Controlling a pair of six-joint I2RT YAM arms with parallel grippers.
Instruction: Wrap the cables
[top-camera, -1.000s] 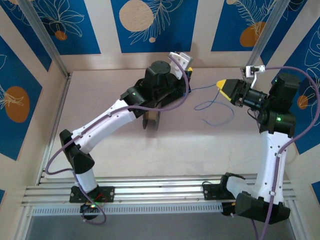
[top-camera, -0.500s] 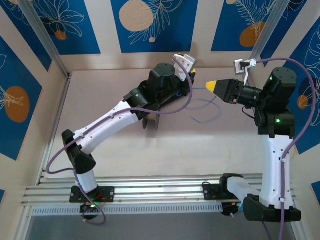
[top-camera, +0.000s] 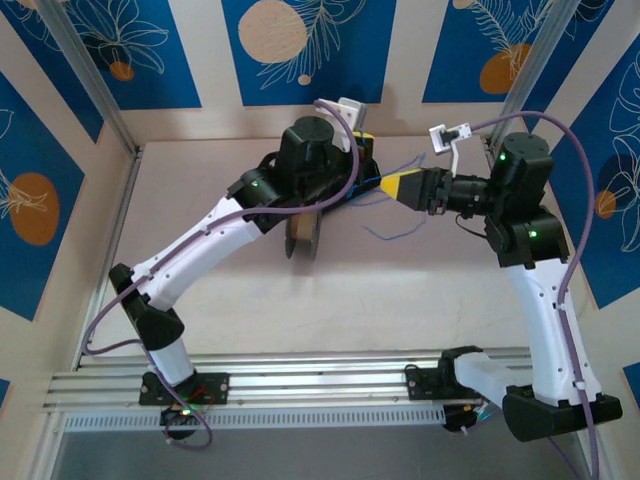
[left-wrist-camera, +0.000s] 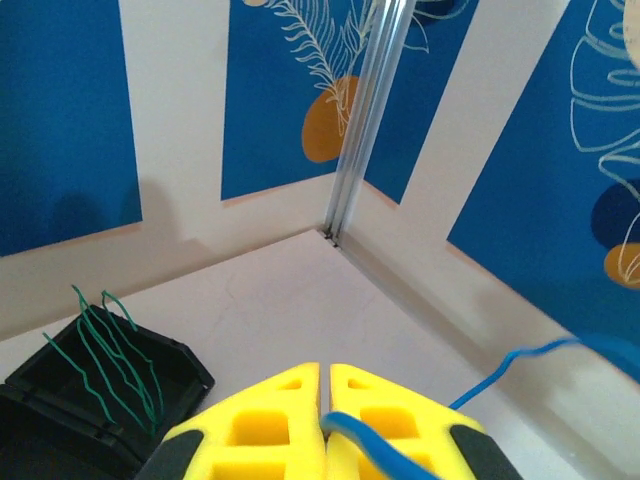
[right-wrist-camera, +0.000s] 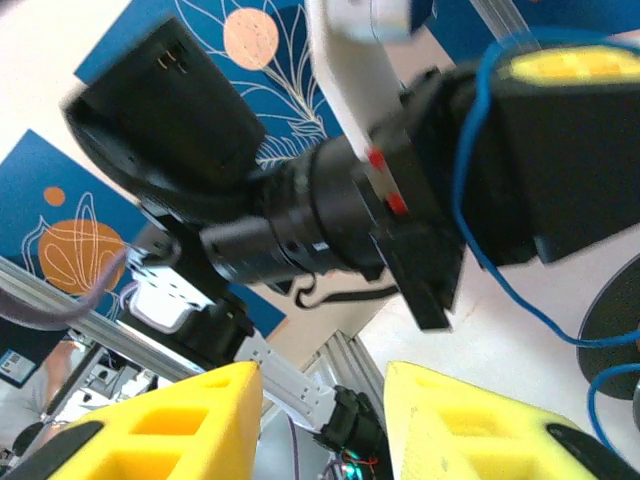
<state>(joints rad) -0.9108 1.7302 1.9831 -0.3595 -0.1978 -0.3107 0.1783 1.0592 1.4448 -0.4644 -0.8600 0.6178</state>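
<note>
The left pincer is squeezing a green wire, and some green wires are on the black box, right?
Not quite. The left wrist view shows the left pincer shut on a blue wire, not a green one. The green wires are indeed on the black box.

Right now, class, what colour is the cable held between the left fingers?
Blue cable; the left wrist view shows it best.

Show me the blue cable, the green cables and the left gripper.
blue cable (left-wrist-camera: 500, 362), left wrist view, its free stretch at the right.
green cables (left-wrist-camera: 105, 350), left wrist view, the middle strands.
left gripper (left-wrist-camera: 325, 372), left wrist view, between its closed tips.
</note>
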